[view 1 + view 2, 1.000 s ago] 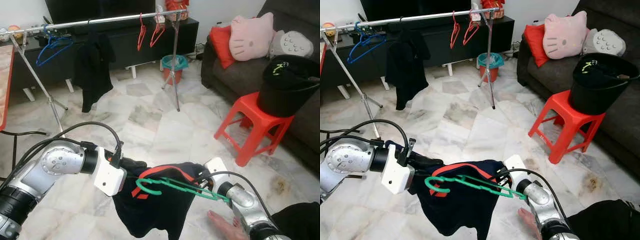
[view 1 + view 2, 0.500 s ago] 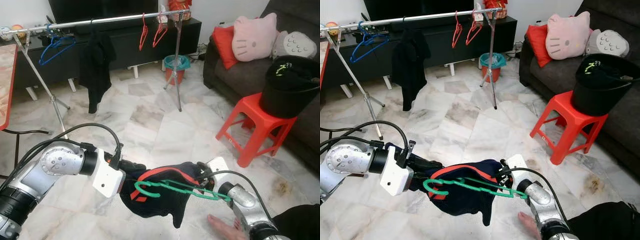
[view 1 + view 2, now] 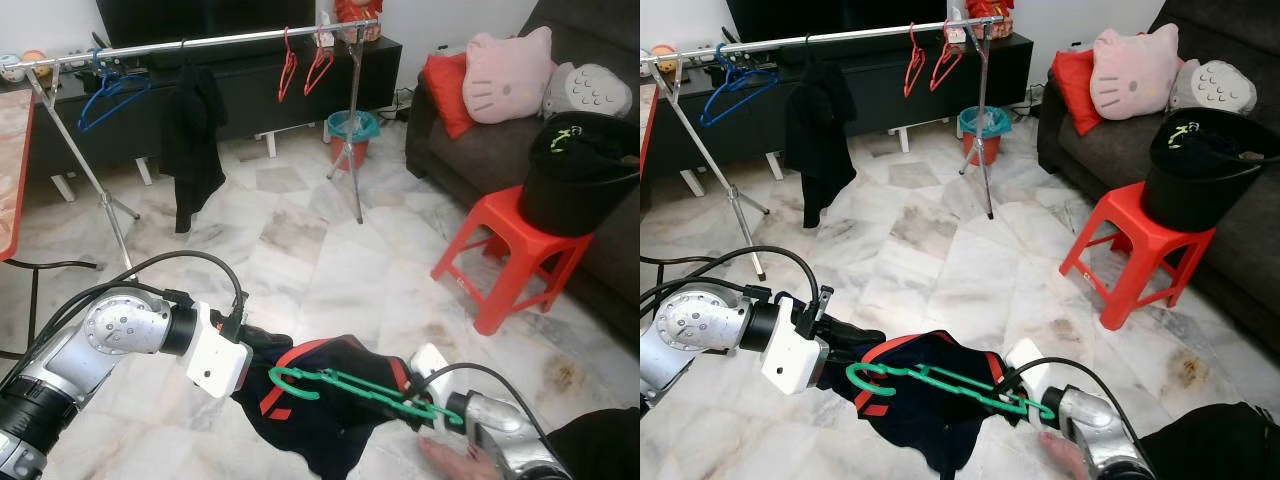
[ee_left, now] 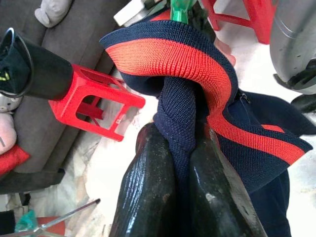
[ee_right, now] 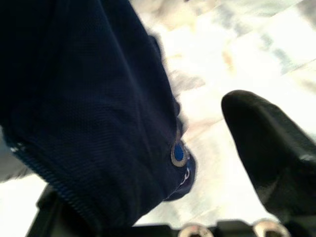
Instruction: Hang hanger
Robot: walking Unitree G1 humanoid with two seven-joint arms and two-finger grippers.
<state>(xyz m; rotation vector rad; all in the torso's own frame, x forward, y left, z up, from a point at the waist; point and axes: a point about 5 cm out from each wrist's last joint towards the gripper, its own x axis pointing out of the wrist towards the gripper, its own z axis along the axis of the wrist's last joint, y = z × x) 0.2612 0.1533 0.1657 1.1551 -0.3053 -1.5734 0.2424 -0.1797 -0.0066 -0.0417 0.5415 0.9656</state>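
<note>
Left arm (image 3: 110, 335), lower left of the head view: silver rounded joint housing with small dark screw holes, black forearm band below, white boxy wrist block (image 3: 215, 360). Black cables loop over it, upper side. Right arm (image 3: 500, 440), lower right: silver shell, white block, thin black cable. Left wrist view: two glossy black fingers (image 4: 148, 197), slightly scuffed.

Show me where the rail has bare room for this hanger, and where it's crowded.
The rail is bare between the black garment and the two red hangers. Its left end is crowded by blue hangers; the right end holds the red pair by the upright. The left pincer pinches the navy garment; the green hanger sits at the right pincer.
</note>
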